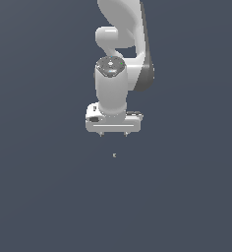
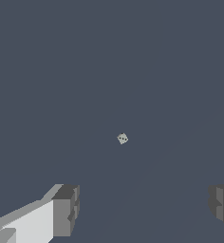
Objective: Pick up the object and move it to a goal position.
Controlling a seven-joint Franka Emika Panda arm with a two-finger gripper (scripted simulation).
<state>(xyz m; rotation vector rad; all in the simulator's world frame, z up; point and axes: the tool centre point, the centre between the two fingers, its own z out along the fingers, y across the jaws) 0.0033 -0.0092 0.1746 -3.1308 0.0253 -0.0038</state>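
In the wrist view, the two grey, blocky fingertips point(image 2: 66, 209) of the white two-fingered robot gripper point(image 2: 142, 209) sit nearest the camera, spread wide apart with nothing held between them. Beyond them, apart from both fingers and seen through the gap between them, lies the tiny pale grey-white speck of an object point(image 2: 122, 138), alone on the flat dark slate-blue ground point(image 2: 47, 71). In the exterior view, the same speck point(image 1: 114, 155) rests on the dark surface point(image 1: 39, 197), just below the gripper point(image 1: 113, 134) in the picture and not touching it; two short finger stubs point down from the wide white hand body, well separated. Farther back, the glossy white rounded arm point(image 1: 123, 44) of the robot rises from the hand and runs out past the picture's top edge.
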